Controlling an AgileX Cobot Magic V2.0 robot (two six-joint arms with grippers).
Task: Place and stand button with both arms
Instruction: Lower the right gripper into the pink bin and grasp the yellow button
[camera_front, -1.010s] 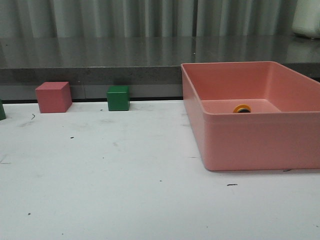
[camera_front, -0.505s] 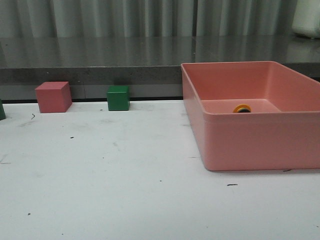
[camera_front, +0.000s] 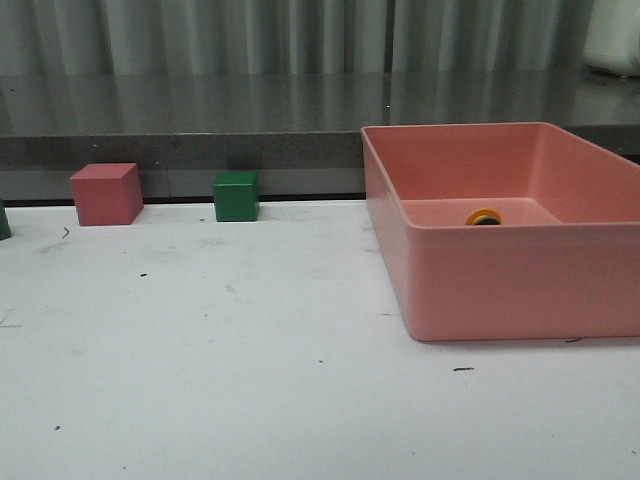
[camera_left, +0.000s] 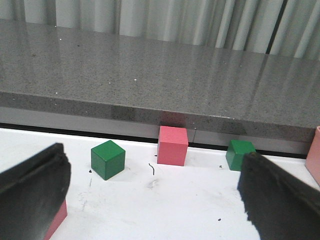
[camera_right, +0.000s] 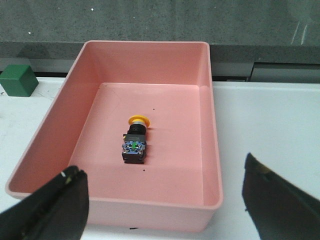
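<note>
The white table (camera_front: 200, 340) carries a pink bin (camera_front: 500, 290) at about 3 o'clock of the front view. At 10 o'clock, along the table's far edge, stand a red cube (camera_front: 106, 194) and a green cube (camera_front: 236, 196), apart from each other. The right gripper (camera_right: 162, 200) hangs in front of the bin's near wall, angled down into it, fingers spread wide and empty. The left gripper (camera_left: 150, 195) is level, facing the cubes, fingers also wide apart. The button (camera_right: 136, 140) lies on its side on the bin floor, yellow cap toward the far wall.
</note>
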